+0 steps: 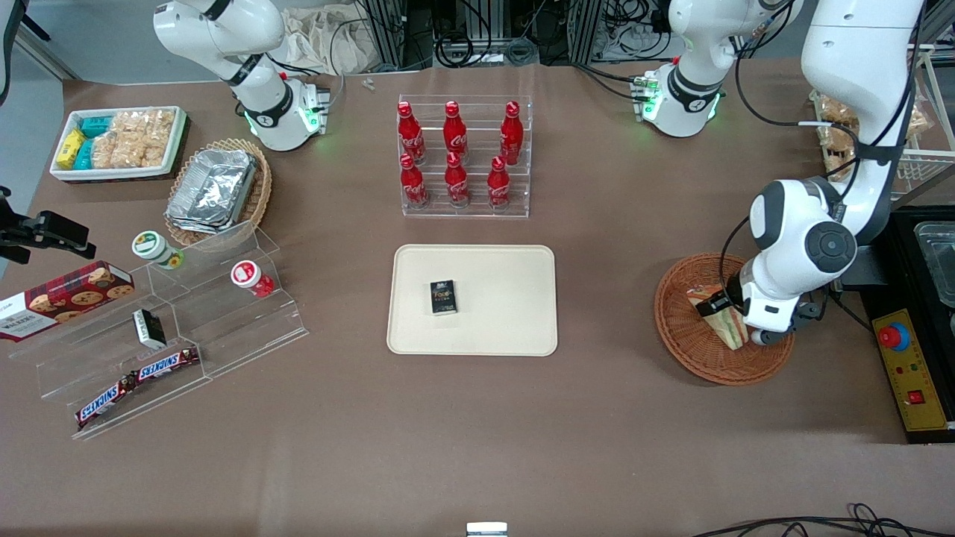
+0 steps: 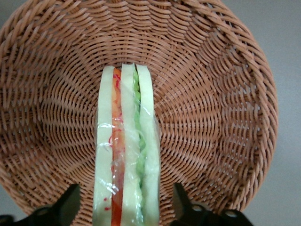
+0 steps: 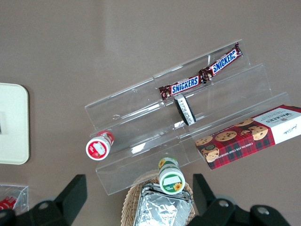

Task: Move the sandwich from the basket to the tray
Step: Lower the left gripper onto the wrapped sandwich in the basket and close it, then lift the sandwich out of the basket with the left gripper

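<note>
Basket (image 1: 690,328) near the table's working-arm edge — sandwich (image 2: 124,150) stands on edge inside. Pincer (image 2: 126,207) low over it, fingers (image 2: 70,200) open, straddling the sandwich.

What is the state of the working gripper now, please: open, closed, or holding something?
Gripper: open, low over the basket, one finger on each side of the sandwich, not yet gripping it.
</note>
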Tool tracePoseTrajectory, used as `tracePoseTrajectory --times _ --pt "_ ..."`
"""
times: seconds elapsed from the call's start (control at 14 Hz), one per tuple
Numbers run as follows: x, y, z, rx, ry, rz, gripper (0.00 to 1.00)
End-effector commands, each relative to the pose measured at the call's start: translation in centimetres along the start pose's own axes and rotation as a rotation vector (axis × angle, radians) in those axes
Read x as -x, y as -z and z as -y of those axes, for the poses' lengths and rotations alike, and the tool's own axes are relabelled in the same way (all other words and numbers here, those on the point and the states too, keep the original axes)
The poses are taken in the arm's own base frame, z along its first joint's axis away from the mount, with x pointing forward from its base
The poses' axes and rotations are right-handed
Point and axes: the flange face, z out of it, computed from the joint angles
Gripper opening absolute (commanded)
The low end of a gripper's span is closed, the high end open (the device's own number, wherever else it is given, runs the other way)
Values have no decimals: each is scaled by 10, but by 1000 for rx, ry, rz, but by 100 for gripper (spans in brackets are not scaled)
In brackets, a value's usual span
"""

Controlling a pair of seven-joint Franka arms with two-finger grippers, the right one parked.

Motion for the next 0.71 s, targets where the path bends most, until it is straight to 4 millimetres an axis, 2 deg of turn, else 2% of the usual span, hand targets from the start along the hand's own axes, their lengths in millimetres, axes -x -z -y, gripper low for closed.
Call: tracePoseTrajectory --times 0.0,0.14,0.29,0.36,0.5,0.64 --pt "-5 5 -3 11 21 -18 0" --pt "-8 13 -5 17 33 -30 0" --pt "-11 37 -10 21 48 -45 0" --pt "-13 55 -14 8 48 -33 0" --pt "-21 110 -28 -34 42 21 0" --pt "-15 171 -65 -33 2 56 0"
